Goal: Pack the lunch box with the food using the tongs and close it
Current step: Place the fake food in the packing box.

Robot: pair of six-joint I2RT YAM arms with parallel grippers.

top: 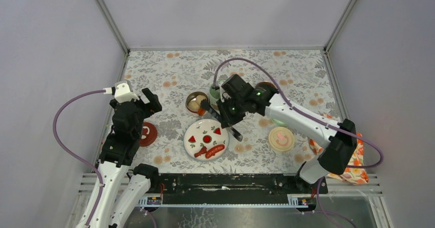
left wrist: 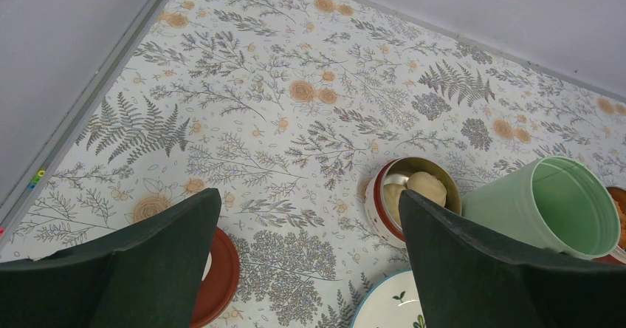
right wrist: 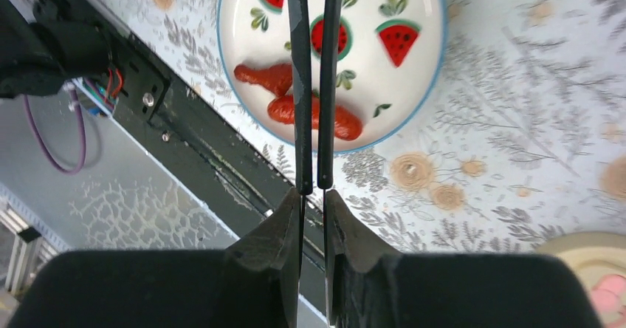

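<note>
Right gripper (right wrist: 311,201) clamped on the tongs (right wrist: 299,47), blades almost together, reaching over the plate (right wrist: 421,69); the red sausages (right wrist: 343,123) lie crosswise right beneath them. Left gripper (left wrist: 308,202) gapes wide, farther off left.

We see a pale cloth (left wrist: 295,62) with grey ferns and tan blossoms, a white, blue-rimmed plate (right wrist: 410,84) printed with red watermelon slices, glossy red sausages (right wrist: 269,77), dark tongs (right wrist: 299,84), a mint-green jar (left wrist: 561,202), a dark-red lid (top: 147,134) at left, a cream lid (top: 281,138) at right.
</note>
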